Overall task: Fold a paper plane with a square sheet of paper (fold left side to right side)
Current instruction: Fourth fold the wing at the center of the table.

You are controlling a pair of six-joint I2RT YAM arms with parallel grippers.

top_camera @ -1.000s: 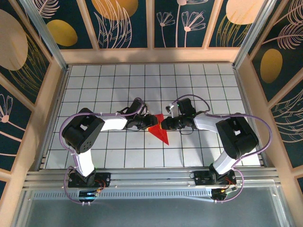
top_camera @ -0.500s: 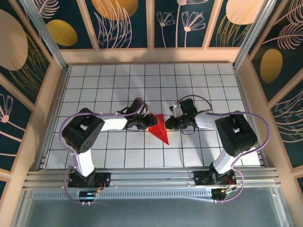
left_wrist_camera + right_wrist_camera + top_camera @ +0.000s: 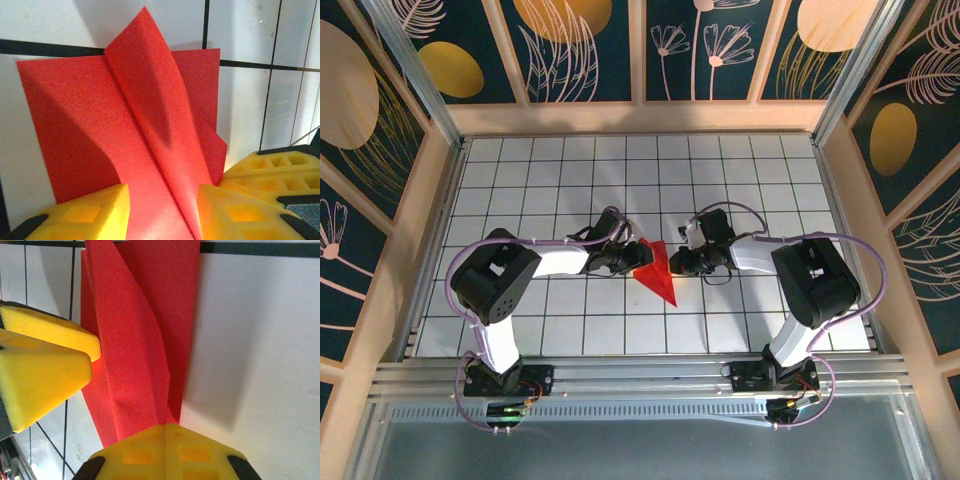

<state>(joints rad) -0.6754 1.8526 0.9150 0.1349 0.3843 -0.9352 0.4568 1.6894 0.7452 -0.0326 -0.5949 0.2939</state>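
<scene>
Robot test booth, tiled table (image 3: 520,180), patterned walls (image 3: 590,40)

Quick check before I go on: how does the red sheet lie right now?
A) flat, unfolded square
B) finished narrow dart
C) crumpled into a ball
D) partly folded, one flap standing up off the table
D: in the left wrist view the red sheet lies on the table with a creased flap rising off it, running down between the left fingers, which stand apart.

Mid-frame passage is blocked by the left gripper (image 3: 628,258), red paper (image 3: 658,272) and right gripper (image 3: 676,263); upper and lower tiles (image 3: 640,170) are left open.
</scene>
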